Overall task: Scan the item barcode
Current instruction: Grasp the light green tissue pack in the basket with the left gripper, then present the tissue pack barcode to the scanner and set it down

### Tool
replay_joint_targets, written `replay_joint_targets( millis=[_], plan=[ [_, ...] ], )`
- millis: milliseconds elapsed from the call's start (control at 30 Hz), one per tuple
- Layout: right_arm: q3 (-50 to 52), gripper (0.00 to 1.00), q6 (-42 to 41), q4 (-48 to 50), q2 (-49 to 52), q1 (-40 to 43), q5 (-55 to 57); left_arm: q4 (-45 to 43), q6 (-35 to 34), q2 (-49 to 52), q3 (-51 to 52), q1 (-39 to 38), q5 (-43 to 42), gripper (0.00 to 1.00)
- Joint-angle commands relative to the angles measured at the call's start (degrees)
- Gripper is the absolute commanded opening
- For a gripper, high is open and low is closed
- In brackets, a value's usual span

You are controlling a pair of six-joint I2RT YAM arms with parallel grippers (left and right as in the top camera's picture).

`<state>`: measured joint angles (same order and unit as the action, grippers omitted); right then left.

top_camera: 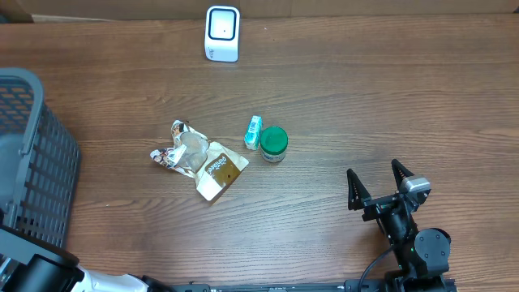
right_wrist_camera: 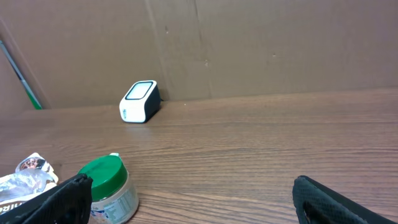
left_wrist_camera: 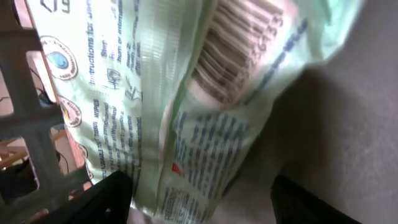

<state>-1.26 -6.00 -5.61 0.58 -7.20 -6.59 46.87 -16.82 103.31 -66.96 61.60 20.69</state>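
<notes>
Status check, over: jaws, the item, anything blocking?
Left jaws open at green packet, barcode showing, beside basket wall. Right jaws open, empty. Scanner unobstructed.

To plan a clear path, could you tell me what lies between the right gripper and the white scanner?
In the overhead view, only bare table separates the right gripper from the scanner; the green-lidded jar sits aside.

1. Pale green plastic packet (left_wrist_camera: 186,93): cut off by the left wrist view's top edge; its barcode digits and small blue print are blurred.
2. Dark grey slatted plastic basket (top_camera: 49,162): cut off by the overhead view's left edge.
3. Crumpled silver foil wrapper (right_wrist_camera: 25,179): partly outside the right wrist view.
4. Small teal box (top_camera: 254,131): print too small to read.
</notes>
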Motion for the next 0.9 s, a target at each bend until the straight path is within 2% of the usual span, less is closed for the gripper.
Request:
replay_joint_targets(
  millis=[0,167,267,300,333,433,667,800,867],
  plan=[
    [0.2,1.00,0.1,0.2,-0.4,0.2,0.3,-2.7,0.5,0.5,2.1,0.4,2.4,0.73],
    [0.2,1.00,0.1,0.2,-0.4,0.2,0.3,-7.3,0.5,0.5,4.2,0.4,2.4,0.73],
    [0.2,1.00,0.1,0.2,-0.4,0.2,0.3,-10.1,0.5,0.5,5.9,0.4,2.1,0.66],
    [0.2,1.00,0.1,0.2,-0.4,0.2,0.3,-10.5,0.5,0.5,6.2,0.4,1.7,0.54],
    [0.2,1.00,0.1,0.2,-0.4,0.2,0.3,-10.8,0.5,0.5,6.2,0.4,0.6,0.32],
    [0.2,1.00,0.1,0.2,-0.4,0.2,0.3,-11.1,0.6,0.5,6.1,0.3,-3.2,0.06],
    [0.2,1.00,0.1,0.2,-0.4,0.2,0.3,-7.4,0.5,-0.1,1.9,-0.4,-9.9,0.04],
    [0.2,1.00,0.1,0.2,-0.4,0.2,0.3,-0.7,0.5,-2.0,-7.4,-2.1,-14.9,0.04],
    [0.2,1.00,0.1,0.2,-0.4,0.2,0.3,4.5,-0.1,-3.9,-15.6,-3.5,-20.1,0.04]
  ],
)
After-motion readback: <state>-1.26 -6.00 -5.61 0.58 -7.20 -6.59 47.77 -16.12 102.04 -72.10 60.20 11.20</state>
